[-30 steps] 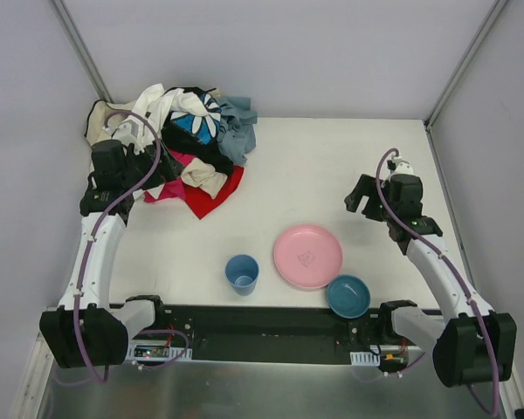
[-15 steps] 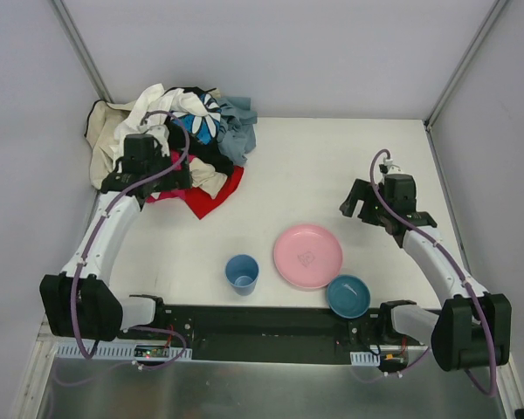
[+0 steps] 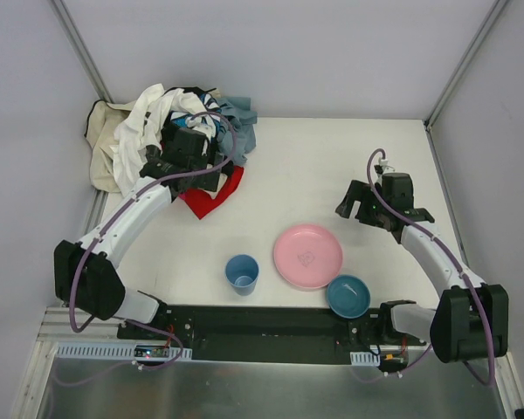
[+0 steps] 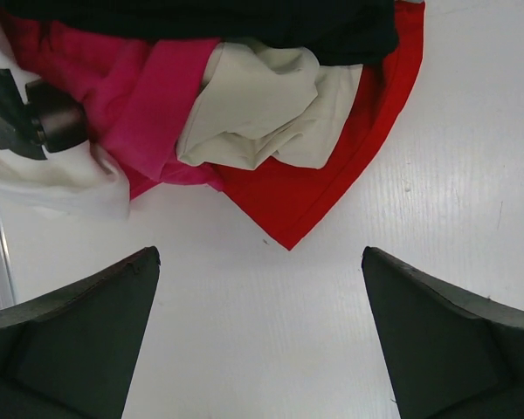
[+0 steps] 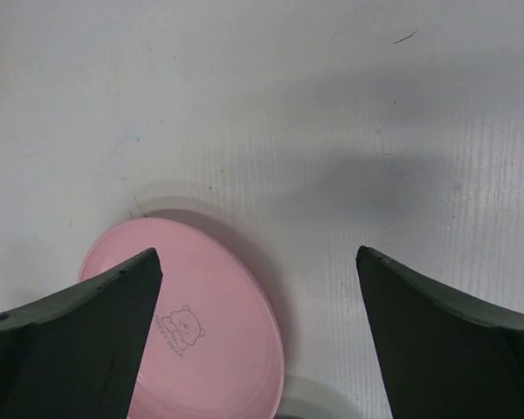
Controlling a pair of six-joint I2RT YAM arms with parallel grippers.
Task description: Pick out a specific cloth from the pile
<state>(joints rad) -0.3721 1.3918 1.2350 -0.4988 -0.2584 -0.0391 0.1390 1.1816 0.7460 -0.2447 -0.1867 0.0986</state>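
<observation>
Cloth (image 4: 323, 188): bright red, lying flat on the desk (image 3: 332, 166), mostly buried under the pile's near-right edge. I see one hemmed corner sticking out, pointing toward the near edge. Pile (image 3: 135, 131): a heap in the far-left corner, in cream, black, white, blue, grey-blue and magenta.

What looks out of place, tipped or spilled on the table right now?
Nothing spilled: the cup is upright, and the plate and bowl lie flat. But the pile seems to lap past the table on its left edge, and the bowl sticks out over the near edge.
</observation>
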